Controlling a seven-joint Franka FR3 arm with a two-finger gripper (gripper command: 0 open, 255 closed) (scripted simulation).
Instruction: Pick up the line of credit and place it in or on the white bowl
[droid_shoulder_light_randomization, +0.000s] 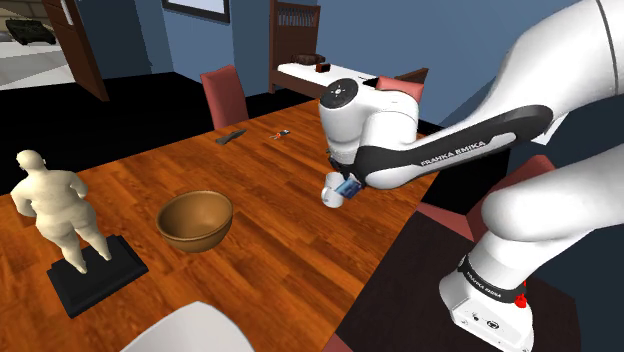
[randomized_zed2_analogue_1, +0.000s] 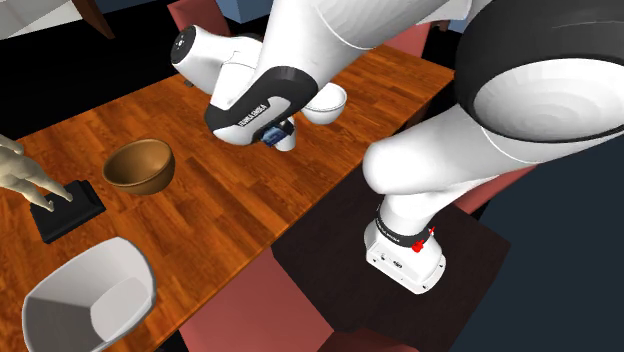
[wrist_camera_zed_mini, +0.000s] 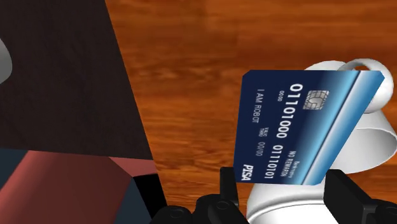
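The robot's gripper (wrist_camera_zed_mini: 283, 179) has the blue credit card (wrist_camera_zed_mini: 299, 127) between its jaws. The jaws are partly open, just wide enough to pinch the card by its two long edges. The card stands up out of the jaws, and I can read the white numbers on it.

So I think the picking up is done. The card (droid_shoulder_light_randomization: 350, 188) is off the brown table (droid_shoulder_light_randomization: 250, 270) and hangs in the air with the gripper (droid_shoulder_light_randomization: 345, 190).

The putting down is not done yet. A small white bowl (randomized_zed2_analogue_1: 325, 103) sits on the table just beside the gripper (randomized_zed2_analogue_1: 275, 133). In the wrist view the card is in front of a white mug (wrist_camera_zed_mini: 375, 140), very near it but not inside it. I cannot tell if the card touches the mug.

There is a bigger white bowl (randomized_zed2_analogue_1: 130, 265) too, well apart from the small white bowl. I cannot tell for sure which one is meant. The small one is much closer, so I guess that is the one.

A brown bowl (droid_shoulder_light_randomization: 195, 220) and a pale statue (droid_shoulder_light_randomization: 55, 205) on a black base stand farther from the small white bowl.

What is left, I think, is to bring the card over the bowl and let it go.
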